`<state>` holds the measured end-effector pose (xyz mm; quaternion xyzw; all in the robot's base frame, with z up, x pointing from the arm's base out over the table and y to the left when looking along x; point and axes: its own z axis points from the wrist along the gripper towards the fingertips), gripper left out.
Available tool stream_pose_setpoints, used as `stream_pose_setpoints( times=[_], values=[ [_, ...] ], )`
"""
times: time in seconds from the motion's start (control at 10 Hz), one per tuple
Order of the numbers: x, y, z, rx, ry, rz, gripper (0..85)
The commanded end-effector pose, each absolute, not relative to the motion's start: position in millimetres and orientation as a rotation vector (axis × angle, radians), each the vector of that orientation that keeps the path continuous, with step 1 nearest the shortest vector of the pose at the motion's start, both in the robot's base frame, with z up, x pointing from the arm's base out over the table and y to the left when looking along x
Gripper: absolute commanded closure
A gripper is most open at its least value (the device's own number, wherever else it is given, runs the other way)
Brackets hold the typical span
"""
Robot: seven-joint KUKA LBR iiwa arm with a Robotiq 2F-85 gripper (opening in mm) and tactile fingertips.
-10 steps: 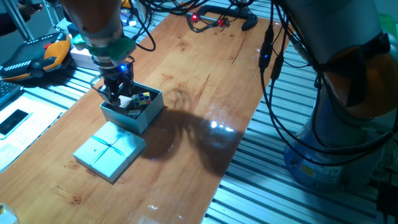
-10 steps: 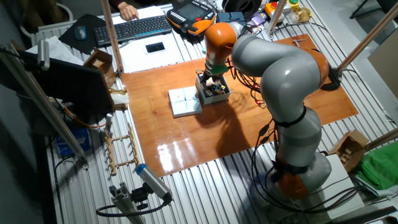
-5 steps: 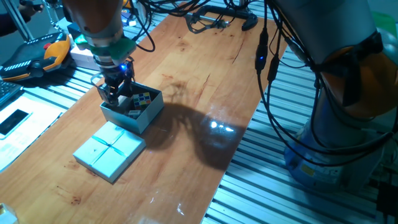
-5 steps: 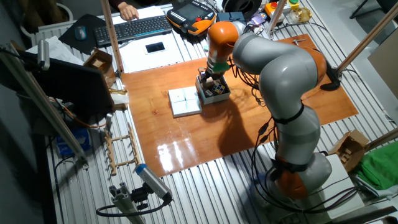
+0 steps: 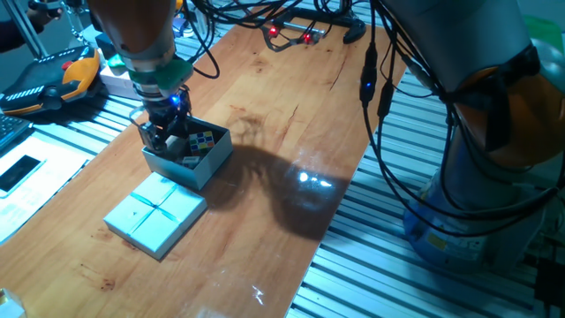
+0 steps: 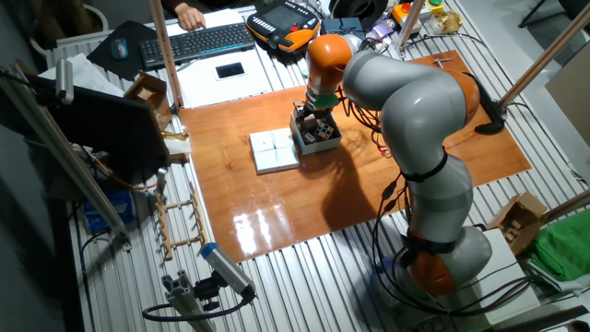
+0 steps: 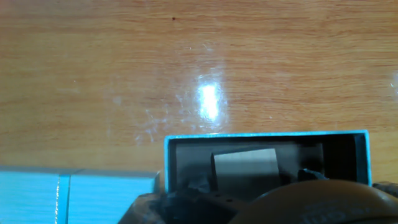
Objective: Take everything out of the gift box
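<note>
gift box (image 5: pixel 190 156) open on wooden table (image 5: pixel 291 115), its lid (image 5: pixel 156 213) flat just beside it. puzzle cube (image 5: pixel 204 140) and pale block (image 7: pixel 245 163) inside box. my gripper (image 5: pixel 161 134) lowered into box; my fingers are apart.

No text, label or number can be read — none.

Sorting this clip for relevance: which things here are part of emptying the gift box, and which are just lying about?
Job: gift box, open; its lid lying on the table beside it; puzzle cube and pale block inside; gripper down in the box.

Lying about: keyboard, orange-and-black pendant, small cardboard box.
</note>
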<state>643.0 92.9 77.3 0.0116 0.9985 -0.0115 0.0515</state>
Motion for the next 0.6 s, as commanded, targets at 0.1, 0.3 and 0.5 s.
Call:
stream_pose_setpoints(
  times=[0.1, 0.3, 0.5],
  values=[
    [643.6, 93.3, 75.4, 0.035, 3.041, -0.033, 11.3],
    [644.7, 93.3, 72.0, 0.030, 3.039, -0.035, 11.3],
    [646.2, 92.5, 66.6, 0.025, 3.035, -0.033, 11.3]
  ],
)
